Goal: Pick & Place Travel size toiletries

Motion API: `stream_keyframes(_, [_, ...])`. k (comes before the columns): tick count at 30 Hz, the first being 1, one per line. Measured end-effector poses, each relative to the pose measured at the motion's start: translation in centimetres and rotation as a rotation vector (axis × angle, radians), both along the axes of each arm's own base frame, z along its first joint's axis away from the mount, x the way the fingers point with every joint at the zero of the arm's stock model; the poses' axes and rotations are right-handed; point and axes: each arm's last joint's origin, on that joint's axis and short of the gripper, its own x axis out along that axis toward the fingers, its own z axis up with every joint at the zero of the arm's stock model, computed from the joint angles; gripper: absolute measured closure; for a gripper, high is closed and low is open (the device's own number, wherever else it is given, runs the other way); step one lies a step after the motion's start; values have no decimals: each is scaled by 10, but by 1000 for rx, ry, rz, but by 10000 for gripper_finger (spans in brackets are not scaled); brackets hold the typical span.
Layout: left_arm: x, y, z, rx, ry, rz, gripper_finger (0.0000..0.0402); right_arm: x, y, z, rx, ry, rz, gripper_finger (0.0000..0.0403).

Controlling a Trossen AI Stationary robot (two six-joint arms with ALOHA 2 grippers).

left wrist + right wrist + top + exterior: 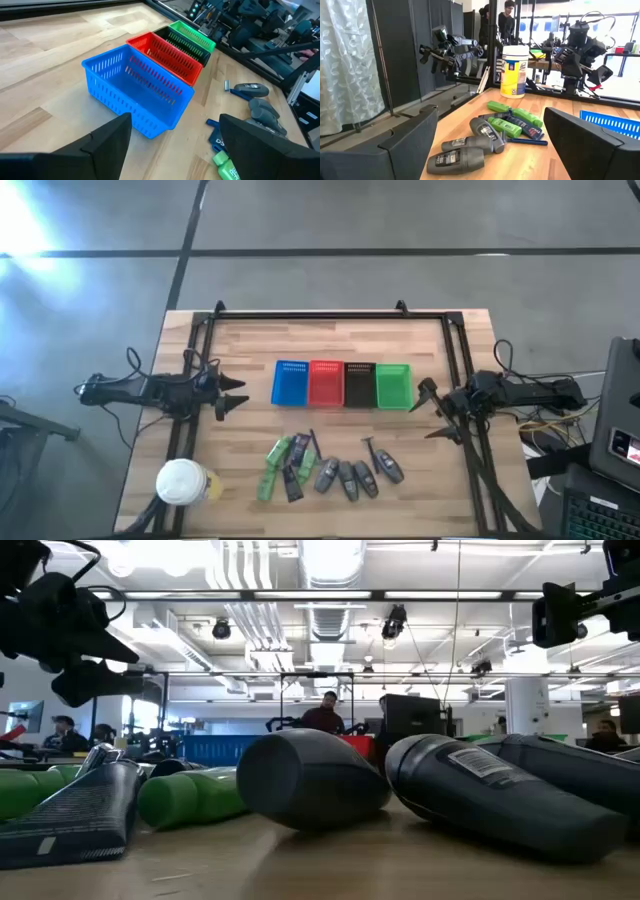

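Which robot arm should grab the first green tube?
Probably the left. The green tubes lie at the pile's left end, nearer the open left gripper. The right gripper, also open, waits beside the green basket.

Four baskets (342, 384) sit in a row mid-tabletop (250, 340); the toiletries (325, 470) lie before them, a tub of wipes at their left.

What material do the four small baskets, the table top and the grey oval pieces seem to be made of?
The baskets, for example the blue basket, look like thin, slightly glossy plastic: the walls are moulded slots in one even colour. The table top looks like pale wood with a smooth finish, with plank seams and grain showing. The grey oval pieces look like matte plastic, probably; one carries a printed label.
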Motion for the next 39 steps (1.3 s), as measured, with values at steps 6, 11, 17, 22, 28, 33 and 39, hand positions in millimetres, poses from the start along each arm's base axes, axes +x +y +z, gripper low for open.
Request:
stream_keyframes(6, [0, 0, 0, 0, 0, 0, 97, 0, 0, 0, 0, 0, 0, 39])
stream_keyframes(11, [0, 0, 0, 0, 0, 1, 96, 0, 0, 0, 0, 0, 0, 39])
stream_keyframes(17, [0, 0, 0, 0, 0, 0, 96, 0, 0, 0, 0, 0, 0, 39])
stream_keyframes(22, [0, 0, 0, 0, 0, 0, 97, 0, 0, 0, 0, 0, 0, 39])
stream_keyframes(28, [0, 0, 0, 0, 0, 0, 96, 0, 0, 0, 0, 0, 0, 39])
stream_keyframes(33, [0, 0, 0, 0, 0, 0, 96, 0, 0, 0, 0, 0, 0, 39])
stream_keyframes(39, [0, 0, 0, 0, 0, 0, 96, 1, -3, 0, -56, -31, -110, 39])
